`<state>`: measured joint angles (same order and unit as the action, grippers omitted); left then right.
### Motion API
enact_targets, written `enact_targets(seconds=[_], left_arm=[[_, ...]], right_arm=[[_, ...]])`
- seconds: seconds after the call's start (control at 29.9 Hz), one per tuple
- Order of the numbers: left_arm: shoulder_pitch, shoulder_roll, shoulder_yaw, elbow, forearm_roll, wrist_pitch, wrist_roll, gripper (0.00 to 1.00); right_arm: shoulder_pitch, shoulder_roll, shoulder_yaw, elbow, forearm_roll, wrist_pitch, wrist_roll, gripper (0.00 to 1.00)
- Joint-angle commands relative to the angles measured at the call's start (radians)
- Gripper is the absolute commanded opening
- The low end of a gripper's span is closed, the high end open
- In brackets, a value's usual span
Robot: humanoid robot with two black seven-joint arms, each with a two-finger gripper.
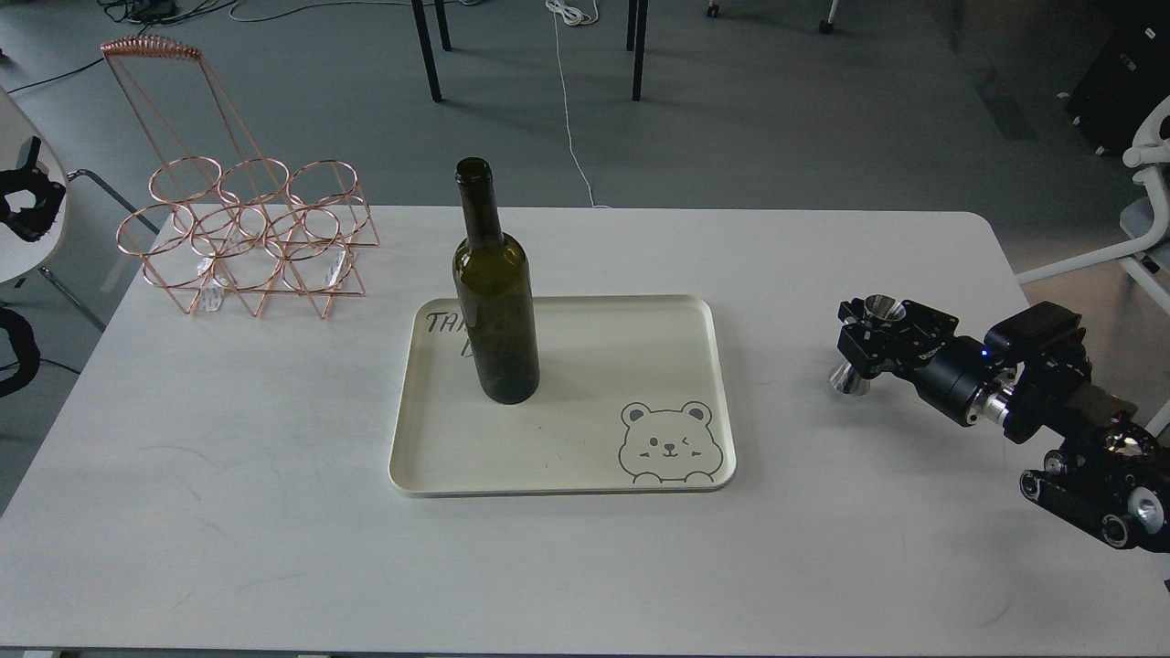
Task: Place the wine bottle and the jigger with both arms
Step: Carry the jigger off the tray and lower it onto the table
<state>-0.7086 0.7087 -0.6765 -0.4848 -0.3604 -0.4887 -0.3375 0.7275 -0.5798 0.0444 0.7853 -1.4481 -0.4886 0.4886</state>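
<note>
The wine bottle (494,302), dark olive-green and unlabelled, stands upright on the left part of the cream tray (640,366). The shiny steel jigger (879,311) is at the right of the table, off the tray. My right gripper (859,343) is shut around its waist; the top rim shows above the fingers and the bottom cone below them, close to the tabletop. My left arm shows only as black parts at the far left edge, beyond the table; its gripper (32,192) is too dark to read.
A copper wire bottle rack (242,242) stands at the back left of the white table (274,475). A bear drawing marks the tray's front right corner. Chair and table legs and cables stand on the floor behind.
</note>
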Motion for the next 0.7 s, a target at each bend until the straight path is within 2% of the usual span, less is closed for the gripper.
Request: enact_targets(seconds=[0.0, 0.13, 0.33, 0.53, 0.67], left_arm=[[0.0, 0.0, -0.002, 0.0, 0.0, 0.0, 0.0, 0.99], [0.0, 0.002, 0.0, 0.0, 0.0, 0.0, 0.0, 0.99], [0.0, 0.002, -0.002, 0.0, 0.0, 0.0, 0.0, 0.99], [-0.002, 0.002, -0.003, 0.0, 0.0, 0.0, 0.0, 0.99], [-0.002, 0.002, -0.003, -0.001, 0.0, 0.0, 0.0, 0.99]], right_arm=[[-0.01, 0.0, -0.001, 0.002, 0.0, 0.0, 0.0, 0.33], [-0.013, -0.002, -0.001, 0.003, 0.0, 0.0, 0.0, 0.4], [-0.013, -0.002, -0.001, 0.011, -0.002, 0.0, 0.0, 0.42], [-0.023, -0.005, -0.003, 0.023, -0.002, 0.0, 0.0, 0.54], [-0.036, -0.017, -0.005, 0.037, -0.002, 0.0, 0.0, 0.57]])
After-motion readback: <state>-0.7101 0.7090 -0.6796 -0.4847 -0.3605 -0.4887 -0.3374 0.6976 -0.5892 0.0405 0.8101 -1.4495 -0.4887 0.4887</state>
